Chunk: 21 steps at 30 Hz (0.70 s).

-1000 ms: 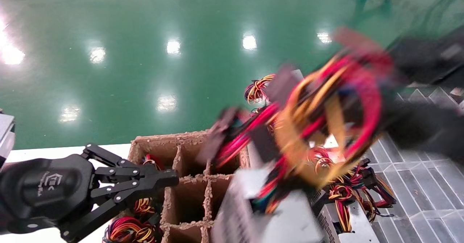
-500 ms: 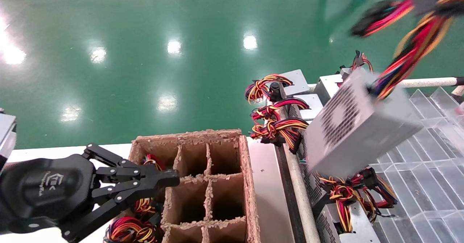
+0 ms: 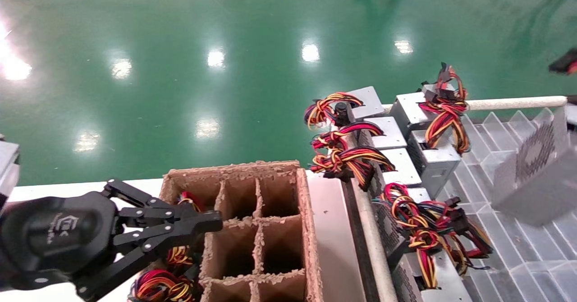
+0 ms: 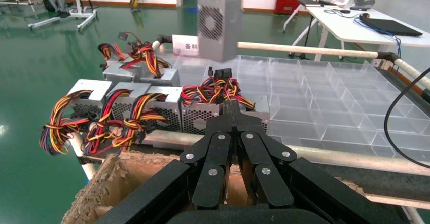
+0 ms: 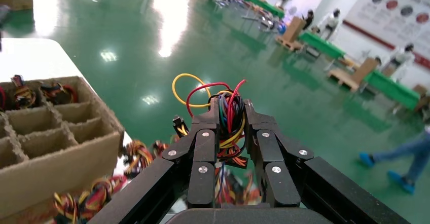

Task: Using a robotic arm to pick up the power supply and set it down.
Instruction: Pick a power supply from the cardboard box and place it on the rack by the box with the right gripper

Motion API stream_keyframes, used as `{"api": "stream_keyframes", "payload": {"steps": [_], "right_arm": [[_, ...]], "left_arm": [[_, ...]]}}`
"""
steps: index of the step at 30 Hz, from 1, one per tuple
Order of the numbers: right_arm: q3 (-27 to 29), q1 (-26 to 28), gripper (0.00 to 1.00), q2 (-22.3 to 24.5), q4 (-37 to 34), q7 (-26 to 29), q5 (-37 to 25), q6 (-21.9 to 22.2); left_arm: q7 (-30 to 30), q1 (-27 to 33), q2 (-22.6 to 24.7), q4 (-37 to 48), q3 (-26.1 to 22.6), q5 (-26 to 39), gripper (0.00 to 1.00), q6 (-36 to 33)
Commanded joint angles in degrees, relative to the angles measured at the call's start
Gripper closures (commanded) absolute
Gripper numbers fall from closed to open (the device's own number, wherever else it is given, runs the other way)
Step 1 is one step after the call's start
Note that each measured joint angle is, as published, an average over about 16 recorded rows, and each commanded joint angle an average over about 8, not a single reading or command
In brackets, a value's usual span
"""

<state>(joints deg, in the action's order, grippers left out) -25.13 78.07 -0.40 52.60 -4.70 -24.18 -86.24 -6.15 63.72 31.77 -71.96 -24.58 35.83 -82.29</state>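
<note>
A silver-grey power supply with a vent grille hangs tilted in the air at the far right, over the clear tray. The left wrist view shows it too, the power supply dangling from its wires. My right gripper is shut on that bundle of red, yellow and black wires; the box itself is hidden below the fingers. The right gripper is outside the head view. My left gripper is shut and holds nothing, hovering over the left side of the cardboard box; the same left gripper appears in its own wrist view.
A cardboard divider box stands in front, with wire bundles in its left cells. Several more power supplies lie in rows beside it. A clear compartment tray fills the right, bounded by a white rail. Green floor lies beyond.
The held power supply has swung from the front centre over to the far right, above the clear tray. The left arm has not moved.
</note>
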Motion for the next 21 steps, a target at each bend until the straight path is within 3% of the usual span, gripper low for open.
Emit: {"api": "stream_keyframes", "payload": {"steps": [1,9,21], "right_arm": [[-1.0,-0.9,1.0,0.1,-2.9,-1.3,0.4,-1.3],[-4.8,-6.0,1.0,-3.0,-9.6,-6.7,5.1,-3.8],[-6.6,-9.0,1.0,-7.1,-11.0,-11.5,7.2,-2.3]], "left_arm": [[0.0,0.0,0.0,0.0,0.0,0.0,1.0,0.0],[0.0,0.0,0.0,0.0,0.0,0.0,1.0,0.0],[0.0,0.0,0.0,0.0,0.0,0.0,1.0,0.0]]}}
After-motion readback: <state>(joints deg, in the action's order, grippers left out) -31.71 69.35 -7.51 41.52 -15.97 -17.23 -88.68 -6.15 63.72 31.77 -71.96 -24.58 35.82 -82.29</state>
